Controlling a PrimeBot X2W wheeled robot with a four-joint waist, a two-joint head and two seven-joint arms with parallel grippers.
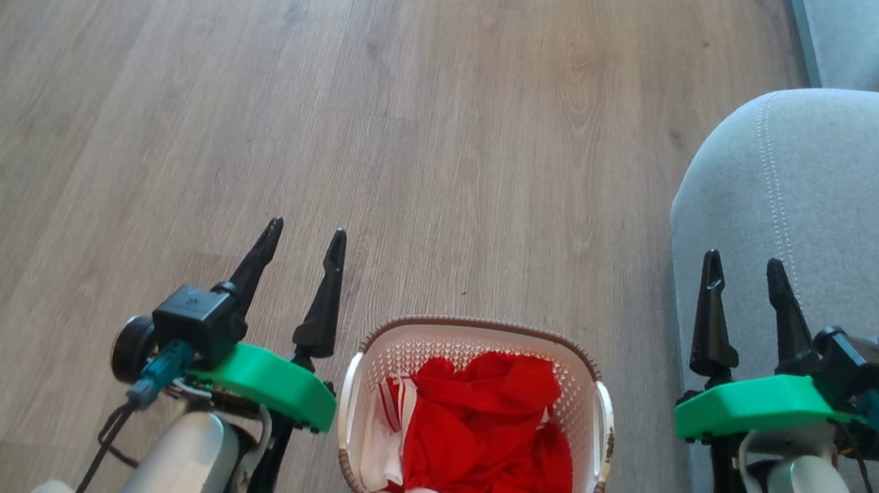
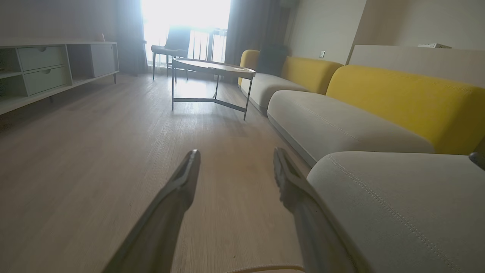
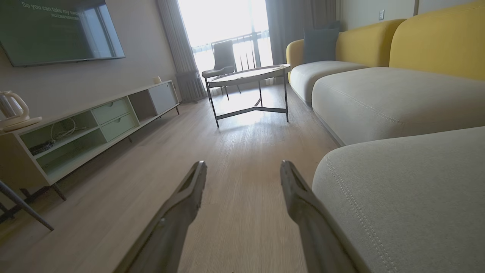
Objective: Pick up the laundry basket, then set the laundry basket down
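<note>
The laundry basket (image 1: 480, 323) stands on the wooden floor (image 1: 344, 65), with red-and-white clothes (image 1: 494, 424) piled inside it. The left gripper (image 1: 307, 227) is just beside the basket on its left, and the right gripper (image 1: 744, 261) is a little further off on its right. Both have their fingers spread wide and hold nothing, and neither touches the basket. The first danger, I think, is on the right of the basket: there the grey sofa (image 1: 845, 199) is very close, and the right gripper hangs over its edge, so a careless move down or inward can catch the cushion. The second danger is the two white handles (image 1: 602, 427) of the basket. They are thin and lie flat against the wall (not an easy target for long fingers), so a finger that misses can push the basket, and I expect it would slide easily on this smooth floor. If one side goes up before the other, the basket will tilt and the clothes, which reach near the rim, may fall out.
</note>
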